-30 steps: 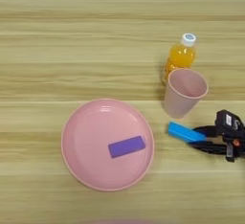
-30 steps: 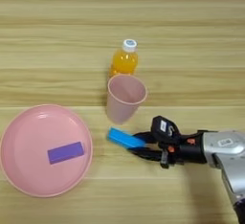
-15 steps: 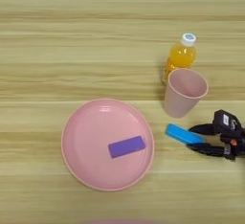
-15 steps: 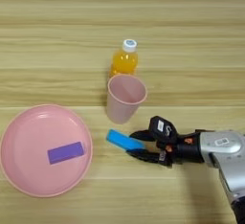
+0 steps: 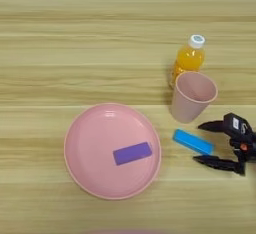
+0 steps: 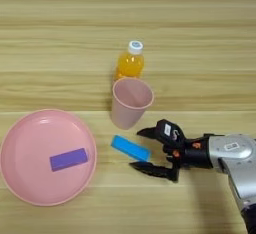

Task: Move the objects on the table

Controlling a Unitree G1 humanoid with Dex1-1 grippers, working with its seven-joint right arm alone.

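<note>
Looking down on the worktop (image 5: pixel 60 38), I see my end effector (image 6: pixel 142 149) at the lower right of the frame, its two black fingers (image 6: pixel 150 169) spread wide and gripping nothing. The blue block (image 6: pixel 131 148) lies flat on the wood just left of the fingertips, its right end reaching into the gap between them; I cannot tell whether either finger touches it. The pink cup (image 6: pixel 131 101) stands upright just above the block, right of centre, with the orange juice bottle (image 6: pixel 130 60) close behind it, nearly touching. The purple block (image 5: pixel 132 153) lies flat inside the big pink plate (image 5: pixel 85 128) at the lower left, well apart from the blue one.
</note>
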